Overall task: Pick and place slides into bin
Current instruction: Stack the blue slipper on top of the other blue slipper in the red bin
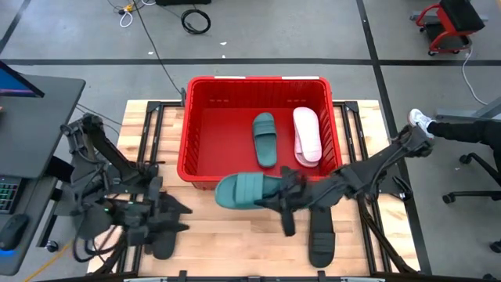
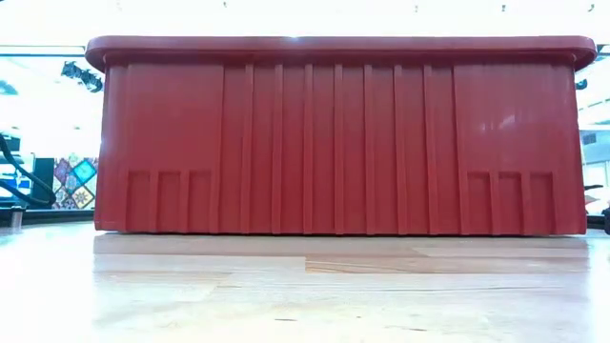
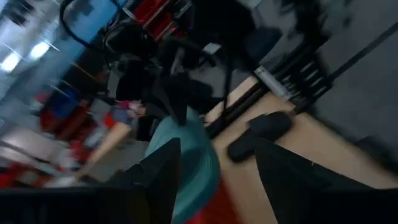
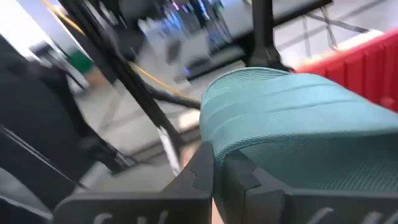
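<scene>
Nearest the bench's [image 1: 235, 235] front edge, a black slide [image 1: 322, 239] lies flat on the wood to the right of centre. A second black slide [image 1: 163, 235] lies toward the left front, directly under the left hand [image 1: 160, 215]; that hand's fingers are apart. Just behind, the right hand [image 1: 283, 194] is clamped on the heel end of a teal slide [image 1: 249, 190], which is lifted and is held crosswise, higher than the near wall of the red bin [image 1: 188, 117]; in the right wrist view the ribbed strap fills the frame with the red rim beside it. The near wall does not stand between this slide and the inside of the bin. Inside the bin rest another teal slide [image 1: 264, 138] and, beside it, a pale pink-white pair [image 1: 307, 135] stacked together. Beyond the bench are grey floor, cables, a red cart [image 1: 450, 22], and a person's shoe [image 1: 420, 121] at the right.
</scene>
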